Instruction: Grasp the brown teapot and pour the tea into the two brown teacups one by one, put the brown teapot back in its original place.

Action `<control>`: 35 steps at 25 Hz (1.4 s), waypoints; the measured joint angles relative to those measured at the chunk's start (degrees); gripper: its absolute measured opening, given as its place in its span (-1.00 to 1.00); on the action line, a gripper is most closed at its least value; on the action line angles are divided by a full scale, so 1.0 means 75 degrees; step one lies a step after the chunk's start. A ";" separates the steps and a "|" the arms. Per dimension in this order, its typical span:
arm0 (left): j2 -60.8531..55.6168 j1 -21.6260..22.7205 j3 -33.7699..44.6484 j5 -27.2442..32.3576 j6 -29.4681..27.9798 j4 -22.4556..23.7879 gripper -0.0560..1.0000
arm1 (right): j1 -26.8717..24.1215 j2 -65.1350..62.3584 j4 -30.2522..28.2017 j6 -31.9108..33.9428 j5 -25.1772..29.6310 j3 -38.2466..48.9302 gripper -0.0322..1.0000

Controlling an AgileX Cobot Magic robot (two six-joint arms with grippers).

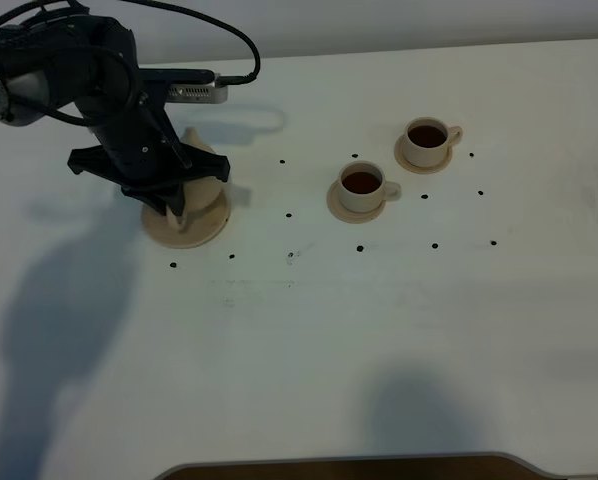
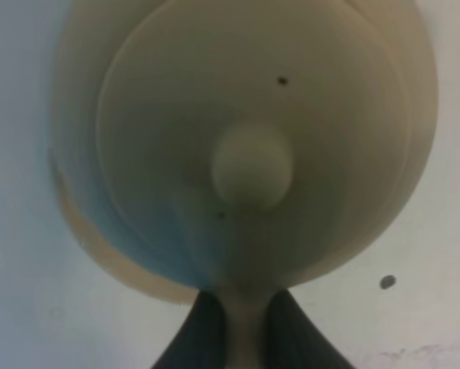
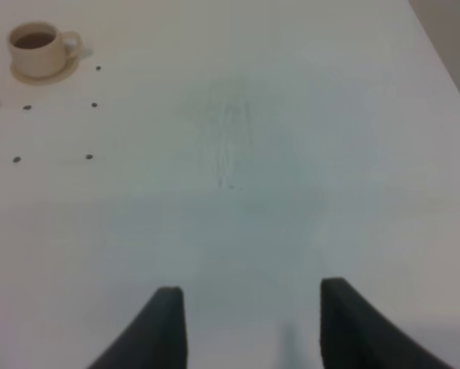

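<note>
A white table [image 1: 309, 340] carries small black dots [image 1: 288, 214].

The white table [image 1: 309, 330] is being viewed from high above; the teapot [image 2: 253, 146] is being framed close from directly overhead, at nine o'clock in the overhead view; a teacup [image 3: 36, 48] is being shared distantly by the right wrist view.

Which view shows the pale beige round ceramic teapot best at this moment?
The left wrist view: the pale beige round ceramic teapot fills the picture from above, knobbed lid clear, its handle pinched in the left claw. The exterior high view shows only parts of it behind the arm. The right wrist view shows none of it.
</note>
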 joint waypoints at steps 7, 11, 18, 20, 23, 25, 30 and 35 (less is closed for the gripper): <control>0.0016 0.0000 0.0000 0.0553 0.0023 -0.0157 -0.66 | 0.0000 0.0000 0.0000 0.0000 0.0000 0.0000 -0.16; 0.0035 0.0000 0.0000 0.0675 0.0023 -0.0110 -0.66 | 0.0000 0.0000 0.0000 0.0000 0.0000 0.0000 -0.16; 0.0176 0.0000 0.0000 0.0616 0.0016 0.0262 -0.66 | 0.0000 0.0000 0.0000 0.0000 0.0000 0.0000 -0.16; 0.0207 0.0000 0.0000 0.0616 0.0016 0.0283 -0.66 | 0.0000 0.0000 0.0000 0.0000 0.0000 0.0000 -0.16; 0.0207 0.0000 0.0000 0.0616 0.0024 0.0283 -0.66 | 0.0000 0.0000 0.0000 0.0000 0.0000 0.0000 -0.16; 0.0207 0.0000 0.0000 0.0616 0.0032 0.0283 -0.66 | 0.0000 0.0000 0.0000 0.0000 0.0000 0.0000 -0.16; 0.0207 0.0000 0.0000 0.0623 0.0293 0.0299 -0.62 | 0.0000 0.0000 0.0000 0.0000 0.0000 0.0000 -0.16; 0.0207 0.0000 0.0000 0.0747 0.0408 0.0404 -0.29 | 0.0000 0.0000 0.0000 0.0000 0.0000 0.0000 -0.16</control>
